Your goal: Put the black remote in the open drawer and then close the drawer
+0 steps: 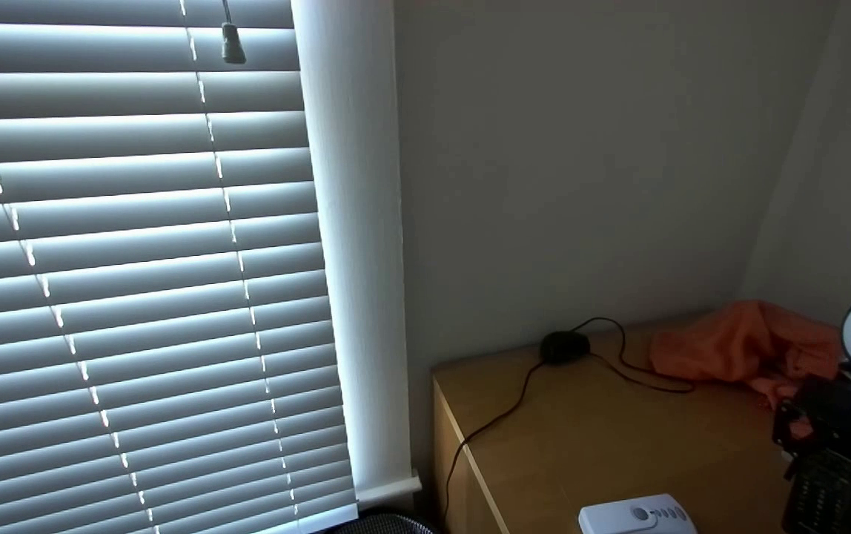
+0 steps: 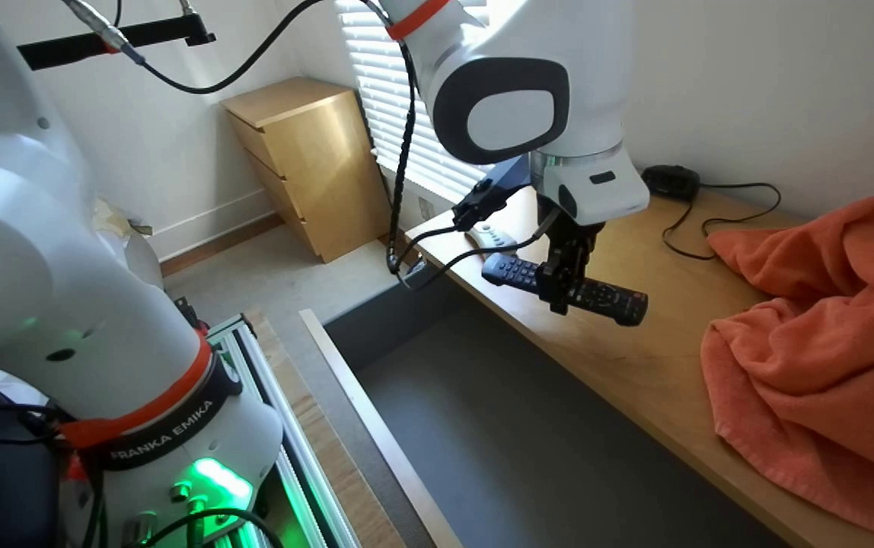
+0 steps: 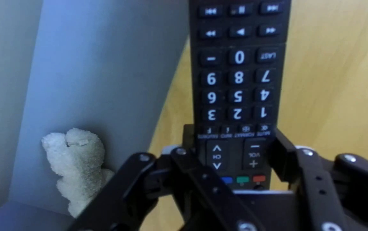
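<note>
- Your gripper [image 3: 234, 141] is clamped across the middle of the black remote [image 2: 606, 299], keypad toward the wrist camera.
- You have the remote over the wooden top [image 2: 658, 365], near the drawer-side edge; it is held well clear of the surface.
- Below that edge, the drawer [image 2: 374, 425] stands open, with free floor in an exterior view.
- Inside the drawer, note the fluffy white object [image 3: 78, 163].
- On the top: white keypad device [image 1: 614, 519] beyond one end of the remote, cabled black puck [image 2: 671, 183] by the wall [image 2: 757, 99], orange cloth [image 2: 825, 342] reaching near the edge.
</note>
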Tool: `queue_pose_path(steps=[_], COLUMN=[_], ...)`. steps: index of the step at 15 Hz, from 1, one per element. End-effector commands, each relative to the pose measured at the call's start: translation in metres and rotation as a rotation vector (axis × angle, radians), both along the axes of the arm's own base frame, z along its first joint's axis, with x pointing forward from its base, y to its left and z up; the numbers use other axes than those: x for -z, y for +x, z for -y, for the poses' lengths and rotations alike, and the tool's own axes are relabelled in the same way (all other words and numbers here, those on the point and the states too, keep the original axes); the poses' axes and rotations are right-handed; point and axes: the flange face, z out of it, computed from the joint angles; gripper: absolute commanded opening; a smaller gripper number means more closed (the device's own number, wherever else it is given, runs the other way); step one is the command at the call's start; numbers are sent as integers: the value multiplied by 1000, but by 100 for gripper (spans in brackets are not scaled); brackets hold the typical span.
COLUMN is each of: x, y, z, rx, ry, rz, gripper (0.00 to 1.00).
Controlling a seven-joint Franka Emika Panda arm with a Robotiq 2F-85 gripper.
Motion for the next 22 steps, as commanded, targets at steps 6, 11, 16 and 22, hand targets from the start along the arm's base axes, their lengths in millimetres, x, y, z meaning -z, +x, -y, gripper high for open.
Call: queue_pose_path(steps=[6, 11, 16, 22], x=[27, 54, 62, 80], y=[-96, -113, -119, -115], z=[27, 55, 60, 60], rx=[256, 302, 296, 303], ry=[-7, -30, -31, -39], rz=[-34, -126, -147, -187], gripper=[31, 31, 56, 31])
